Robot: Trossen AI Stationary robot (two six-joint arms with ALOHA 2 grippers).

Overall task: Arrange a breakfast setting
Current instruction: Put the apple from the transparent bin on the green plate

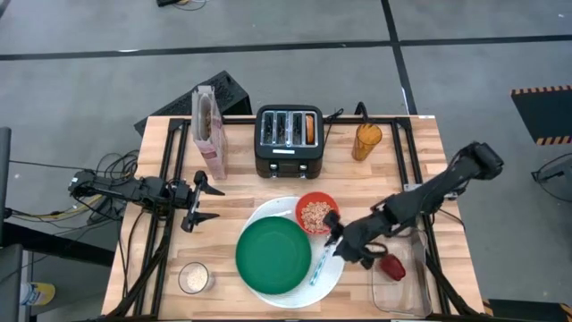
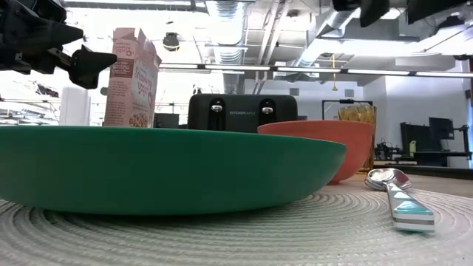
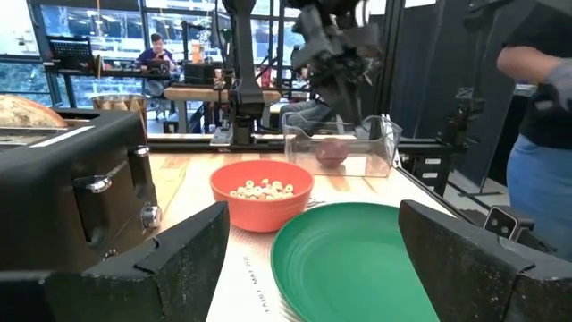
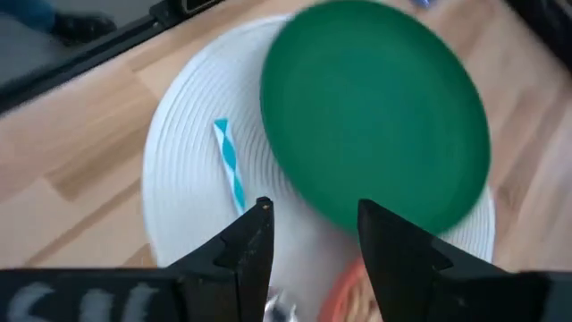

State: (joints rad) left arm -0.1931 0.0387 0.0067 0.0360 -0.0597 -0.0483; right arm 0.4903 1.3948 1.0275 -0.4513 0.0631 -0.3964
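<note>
A green plate [image 1: 273,254] lies on the left part of a large white ribbed plate [image 1: 332,281]. A teal-handled spoon [image 1: 321,265] lies on the white plate's right part, also in the low view [image 2: 403,198]. A red bowl [image 1: 316,213] of cereal rings stands at the white plate's far right rim. A bagel [image 1: 310,128] sticks up from a slot of the black toaster [image 1: 289,140]. A small red food item [image 1: 391,266] lies in the clear tub [image 1: 399,284]. My right gripper [image 1: 335,238] hovers open over the spoon's bowl end [image 4: 313,241]. My left gripper [image 1: 193,204] is open and empty, left of the plates.
A cereal box [image 1: 210,131] stands left of the toaster and an orange glass [image 1: 366,140] right of it. A small cup of cereal [image 1: 194,277] sits at the near left. A person [image 3: 545,116] stands beyond the table.
</note>
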